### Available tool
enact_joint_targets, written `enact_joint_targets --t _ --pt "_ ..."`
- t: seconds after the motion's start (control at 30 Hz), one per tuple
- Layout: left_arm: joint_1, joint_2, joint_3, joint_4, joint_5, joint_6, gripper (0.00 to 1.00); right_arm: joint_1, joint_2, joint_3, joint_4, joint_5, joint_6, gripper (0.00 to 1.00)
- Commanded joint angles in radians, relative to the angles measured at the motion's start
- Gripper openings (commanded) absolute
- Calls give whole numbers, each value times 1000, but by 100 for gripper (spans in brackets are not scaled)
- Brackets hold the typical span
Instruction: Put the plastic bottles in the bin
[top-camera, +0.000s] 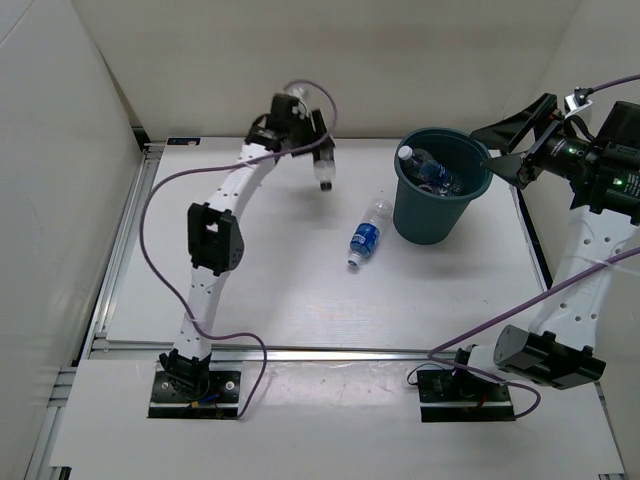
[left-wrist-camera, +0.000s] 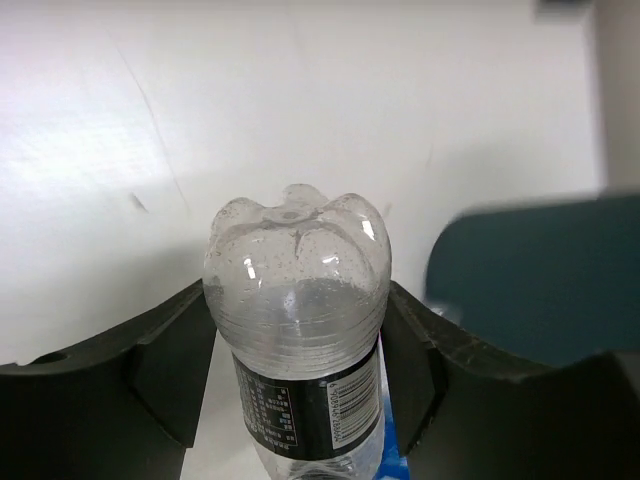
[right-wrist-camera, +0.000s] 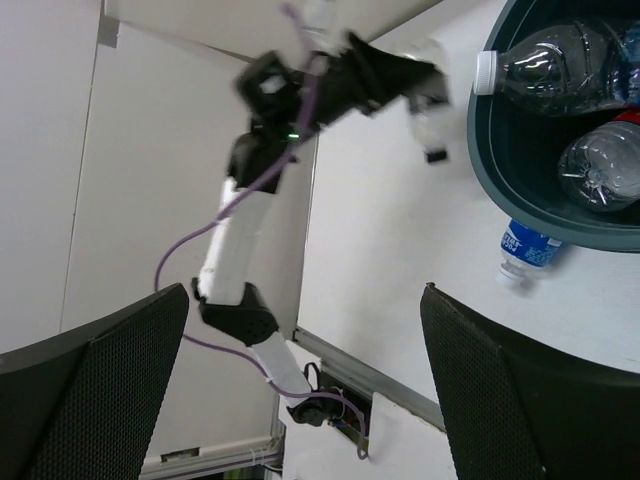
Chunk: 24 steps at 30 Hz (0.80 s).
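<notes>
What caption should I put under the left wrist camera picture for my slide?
The left gripper holds a clear plastic bottle with a dark label, the teal bin showing at right.

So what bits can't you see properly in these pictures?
Left wrist view: the held bottle has its cap end cut off by the bottom edge.
Right wrist view: the bin runs off the right edge, so the bottles inside cannot be counted.
Right wrist view: the bin's rim hides part of the blue-label bottle.
Top view: the labels are too small to read.
</notes>
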Motion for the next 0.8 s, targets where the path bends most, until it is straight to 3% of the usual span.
enact_joint_targets --t 0.0,0.2,0.3,0.53,0.77 --pt "28 -238 83 201 -108 -126 39 -2 -8 1 3 7 -29 100" --pt "17 -258 124 445 -15 -295 33 -2 1 0 3 28 -29 100" --pt "-21 -249 135 515 33 -247 30 -2 10 10 3 28 -19 100" --pt "-125 -229 121 526 23 -150 28 -42 -10 40 21 4 -9 100" --pt "-112 -203 58 545 -39 -245 22 -99 -51 5 21 -57 -9 100"
